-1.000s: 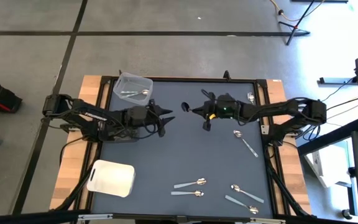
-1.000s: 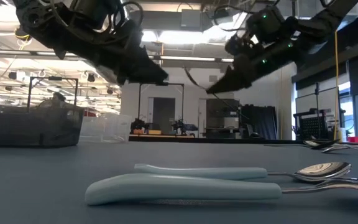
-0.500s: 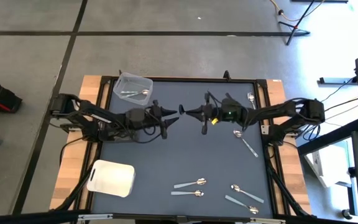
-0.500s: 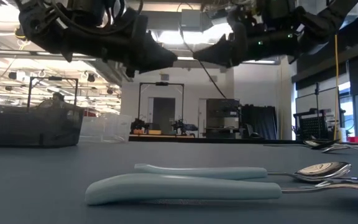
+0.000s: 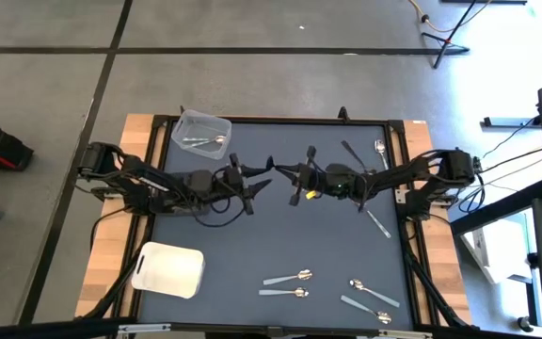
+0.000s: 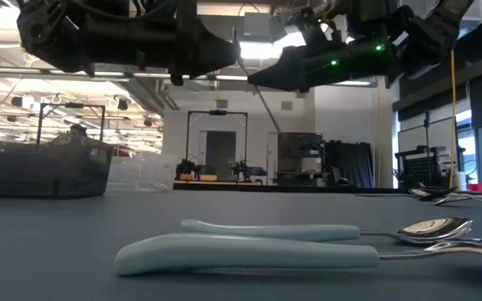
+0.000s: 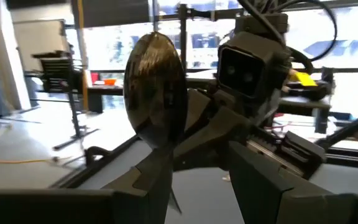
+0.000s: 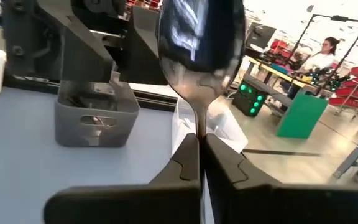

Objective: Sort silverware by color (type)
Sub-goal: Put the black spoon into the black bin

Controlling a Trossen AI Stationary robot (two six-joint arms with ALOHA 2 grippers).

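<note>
A dark spoon (image 8: pixel 201 37) stands out of my right gripper (image 8: pixel 199 143), bowl up; its handle hangs down below the fingers. Over the table's middle my right gripper (image 5: pixel 281 170) and my left gripper (image 5: pixel 266 173) meet tip to tip, well above the mat. My left gripper (image 7: pixel 197 180) is open, and the dark bowl (image 7: pixel 157 93) stands close to the tip of one of its fingers; I cannot tell whether it touches. The clear tub (image 5: pixel 200 132) at the far left holds silver spoons. Several silver spoons (image 5: pixel 290 278) lie near the front edge. The white tray (image 5: pixel 167 269) sits front left. My right gripper pinches the dark spoon's neck (image 8: pixel 199 127), just behind the bowl, between its two fingers. It comes level from the table's right, across the spoon. The spoon is lifted clear, and its bowl sticks up above the fingertips, next to the left gripper.
More silver spoons lie at the right: one near the far right corner (image 5: pixel 378 148), one beside the right arm (image 5: pixel 376 222). A thin dark utensil (image 5: pixel 353 156) lies by the right arm. In the low view two light-handled spoons (image 6: pixel 249 249) fill the foreground. A person shows beyond the table (image 8: pixel 325 53).
My right gripper has moved toward the table's left and tipped up from a downward slant to level, carrying the dark spoon. My left gripper has reached toward the table's right and levelled as well. The two now meet, with the spoon's bowl close to the tip of one left finger.
</note>
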